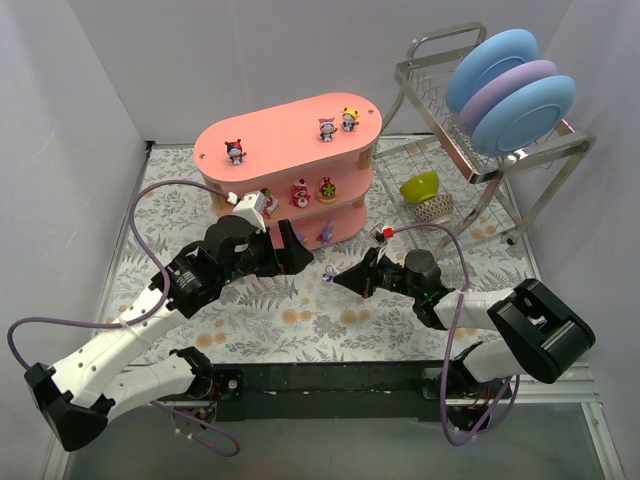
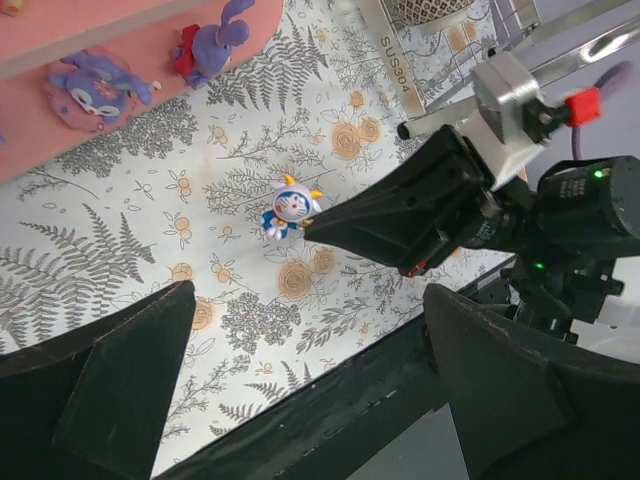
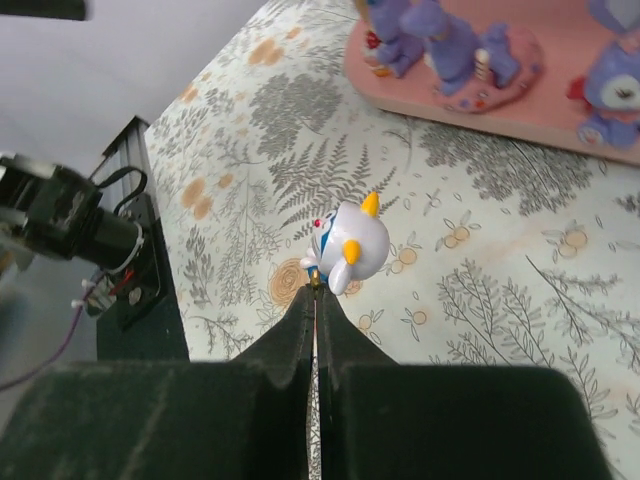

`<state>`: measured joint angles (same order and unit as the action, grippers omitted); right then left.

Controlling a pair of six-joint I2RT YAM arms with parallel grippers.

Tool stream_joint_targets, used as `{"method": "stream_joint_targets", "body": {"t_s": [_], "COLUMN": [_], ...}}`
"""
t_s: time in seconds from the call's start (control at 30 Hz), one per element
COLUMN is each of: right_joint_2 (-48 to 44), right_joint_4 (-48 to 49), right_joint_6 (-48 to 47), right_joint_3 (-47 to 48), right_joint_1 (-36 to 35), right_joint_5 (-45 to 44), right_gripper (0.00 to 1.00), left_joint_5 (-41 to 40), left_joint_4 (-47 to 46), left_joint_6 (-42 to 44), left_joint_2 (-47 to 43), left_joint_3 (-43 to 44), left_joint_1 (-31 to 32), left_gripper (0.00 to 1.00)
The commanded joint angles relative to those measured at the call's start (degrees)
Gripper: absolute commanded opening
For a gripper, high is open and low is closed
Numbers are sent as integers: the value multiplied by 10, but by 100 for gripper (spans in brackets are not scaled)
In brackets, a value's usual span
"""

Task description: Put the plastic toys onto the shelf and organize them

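Observation:
The pink three-tier shelf (image 1: 290,140) stands at the back centre. Three toys stand on its top board (image 1: 326,129), red ones on the middle tier (image 1: 299,192), purple ones on the bottom board (image 2: 95,85) (image 3: 450,45). One white-and-blue toy with yellow horns (image 1: 330,272) (image 2: 290,207) (image 3: 350,245) is held in the air above the floral mat in front of the shelf. My right gripper (image 1: 340,280) (image 3: 315,290) is shut, its tips pinching a small part of this toy from the right. My left gripper (image 1: 292,250) (image 2: 310,400) is open and empty, left of the toy.
A wire dish rack (image 1: 480,170) with blue and purple plates (image 1: 510,90) stands at the back right, with a green bowl (image 1: 420,185) and a patterned bowl (image 1: 435,208) under it. A black rail (image 1: 330,385) runs along the near table edge.

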<state>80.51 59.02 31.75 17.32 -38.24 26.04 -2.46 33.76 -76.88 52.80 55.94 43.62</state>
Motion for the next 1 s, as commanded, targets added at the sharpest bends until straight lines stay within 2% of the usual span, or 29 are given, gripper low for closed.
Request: {"method": "stream_joint_targets", "body": {"t_s": [0.0,0.13,0.37,0.53,0.63,0.73,0.97], "right_joint_2": [-39,-76,-113,-130,-140,-149,-164], "right_joint_4": [-21,-67,-120,-131,-133,-135,-138], "right_joint_6": [-106,-160,-191,-193,-191,-188,-188], "right_joint_3": [8,24,45,49,48,47,38], "right_joint_1": [0,-5,-25,-32,-33,-34,-38], "right_joint_5": [89,119,136,139,140,141,141], "right_gripper": [1,1,1,1,1,1,1], "left_joint_5": [21,24,16,-41,-75,-114,-148], "left_joint_4": [-29,-45,-73,-83,-83,-80,-84], "left_joint_6": [-33,-49,-76,-83,-90,-101,-123], "left_joint_2": [18,34,67,97,113,125,139], "left_joint_3": [-17,-25,-31,-23,-19,-21,-26], "left_joint_1": [-1,2,38,102,129,146,158], "left_gripper": [98,98,89,86,80,74,73]}}
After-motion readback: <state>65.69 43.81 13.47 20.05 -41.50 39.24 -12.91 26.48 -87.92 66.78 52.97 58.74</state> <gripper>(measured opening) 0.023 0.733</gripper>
